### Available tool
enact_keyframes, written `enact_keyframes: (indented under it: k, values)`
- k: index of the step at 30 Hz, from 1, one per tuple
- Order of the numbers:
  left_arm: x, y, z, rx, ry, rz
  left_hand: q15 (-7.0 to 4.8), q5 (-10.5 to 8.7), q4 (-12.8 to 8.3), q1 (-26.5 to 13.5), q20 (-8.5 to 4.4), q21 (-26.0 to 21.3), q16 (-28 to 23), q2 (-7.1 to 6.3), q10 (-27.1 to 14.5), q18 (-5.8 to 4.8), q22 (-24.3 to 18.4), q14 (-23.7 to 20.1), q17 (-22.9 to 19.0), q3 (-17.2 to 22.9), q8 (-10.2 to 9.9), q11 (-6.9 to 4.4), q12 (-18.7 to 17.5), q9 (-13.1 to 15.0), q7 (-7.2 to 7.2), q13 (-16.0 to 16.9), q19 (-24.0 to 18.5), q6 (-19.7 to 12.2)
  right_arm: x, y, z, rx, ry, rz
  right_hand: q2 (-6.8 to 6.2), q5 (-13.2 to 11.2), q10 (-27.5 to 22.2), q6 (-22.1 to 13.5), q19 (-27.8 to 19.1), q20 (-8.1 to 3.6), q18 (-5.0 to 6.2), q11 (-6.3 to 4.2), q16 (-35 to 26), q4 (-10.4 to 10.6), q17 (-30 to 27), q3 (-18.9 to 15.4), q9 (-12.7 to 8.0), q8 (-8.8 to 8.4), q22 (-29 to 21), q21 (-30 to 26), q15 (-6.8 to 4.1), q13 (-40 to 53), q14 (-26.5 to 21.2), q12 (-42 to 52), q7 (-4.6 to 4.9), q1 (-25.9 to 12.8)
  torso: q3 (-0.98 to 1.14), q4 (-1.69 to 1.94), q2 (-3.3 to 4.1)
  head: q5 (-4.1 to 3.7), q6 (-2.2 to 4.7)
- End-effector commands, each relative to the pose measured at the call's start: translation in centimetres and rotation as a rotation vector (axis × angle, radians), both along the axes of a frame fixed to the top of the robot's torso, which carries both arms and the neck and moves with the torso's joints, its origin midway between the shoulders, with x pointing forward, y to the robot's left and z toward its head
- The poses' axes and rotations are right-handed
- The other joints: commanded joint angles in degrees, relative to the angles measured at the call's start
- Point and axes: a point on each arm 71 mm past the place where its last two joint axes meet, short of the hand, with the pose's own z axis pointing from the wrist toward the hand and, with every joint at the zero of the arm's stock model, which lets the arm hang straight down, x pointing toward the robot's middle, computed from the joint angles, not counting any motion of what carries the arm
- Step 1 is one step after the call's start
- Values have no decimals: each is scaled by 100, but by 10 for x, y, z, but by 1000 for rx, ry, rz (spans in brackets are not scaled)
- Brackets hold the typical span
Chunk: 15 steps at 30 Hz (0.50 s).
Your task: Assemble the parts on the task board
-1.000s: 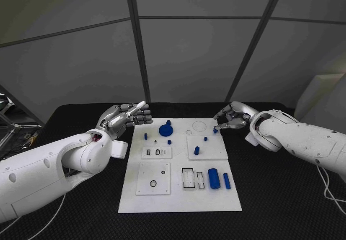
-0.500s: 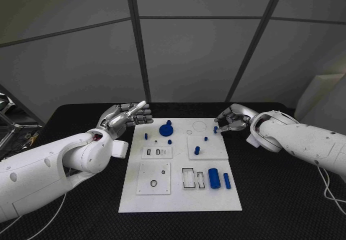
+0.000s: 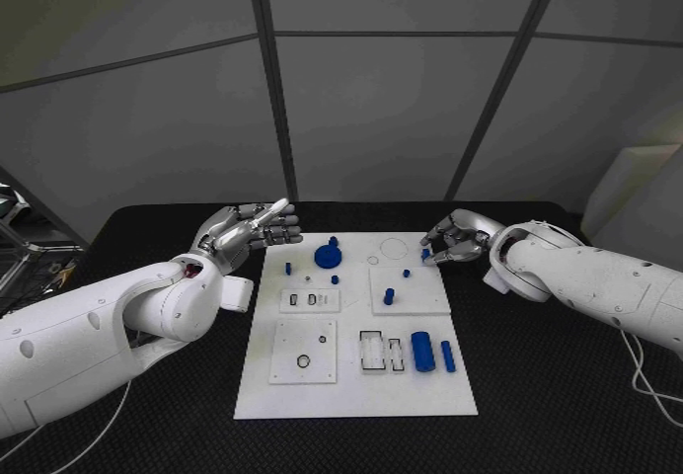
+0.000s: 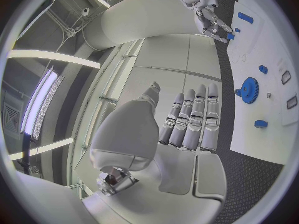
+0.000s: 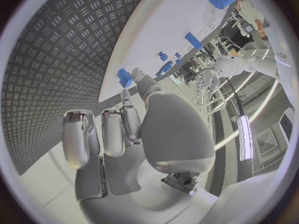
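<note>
The right hand (image 3: 453,240) has slid in a touch toward the white rectangular task board (image 3: 356,395) since a second ago, and now it sits right at the board's far right corner, fingers curled and not yet gripping a small blue peg (image 3: 425,256) between thumb and fingertip; in the right wrist view that same small blue peg (image 5: 124,77) shows just at the fingertips, touching the board's edge. The left hand (image 3: 251,229) has not budged: it hangs over the black textured counter (image 3: 555,395) beside the board's far left corner, palm toward the board, fingers straight and side by side, thumb apart, holding nothing. On the board nothing else has shifted: the round blue gear (image 3: 329,258) with its upright knob stands near the far edge, a short blue pin (image 3: 287,269) to its left, a small blue stud (image 3: 335,280) just nearer, a blue peg (image 3: 389,296) standing on the right-hand inset plate, and a thick blue cylinder (image 3: 422,353) lying beside a slimmer blue bar (image 3: 448,357) toward the near right. Between gear and right hand lies bare board with a faint ring outline (image 3: 393,251), nothing in the way there.
</note>
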Motion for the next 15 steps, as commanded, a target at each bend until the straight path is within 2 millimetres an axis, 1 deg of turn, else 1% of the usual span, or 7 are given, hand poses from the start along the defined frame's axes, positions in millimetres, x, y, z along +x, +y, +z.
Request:
enact_keyframes:
  k: [1,7,12,15]
  values:
    - [0,-1,1,-2,-8,-12,-2,-27,-42,4,-16,9,-16,36,50,-68,-9,-3,5,2,-18,-2,-23,5,99,6,31,43,1,1,0,-14,6,4,54,34,33,66,355,38,4,25,52,-10,256,21,12,19,1136,32,39,229,342,49,-18,-78,0,1,-1,-6,-2]
    - [0,-1,1,-2,-8,-12,-2,-27,-42,4,-16,9,-16,36,50,-68,-9,-3,5,2,-18,-2,-23,5,99,6,31,43,3,0,-2,-22,9,-1,135,40,58,129,390,35,-9,20,86,-8,319,46,17,27,1193,63,35,271,356,97,-23,-123,2,2,-1,-10,-5]
    - [0,-1,1,-2,-8,-12,-2,-27,-42,4,-16,9,-16,36,50,-68,-9,-3,5,2,-18,-2,-23,5,99,6,31,43,4,2,-3,-29,12,0,186,44,78,178,413,32,-18,16,106,-12,354,68,20,32,1230,83,32,306,364,136,-28,-144,3,-4,0,-2,-12]
    - [0,-1,1,-2,-8,-12,-2,-27,-42,4,-16,9,-16,36,50,-68,-9,-3,5,2,-18,-2,-23,5,99,6,31,43,4,2,-3,-34,12,1,210,45,86,196,428,31,-24,13,115,-16,371,81,21,33,1256,97,31,319,368,150,-30,-149,3,-1,-4,-10,-13]
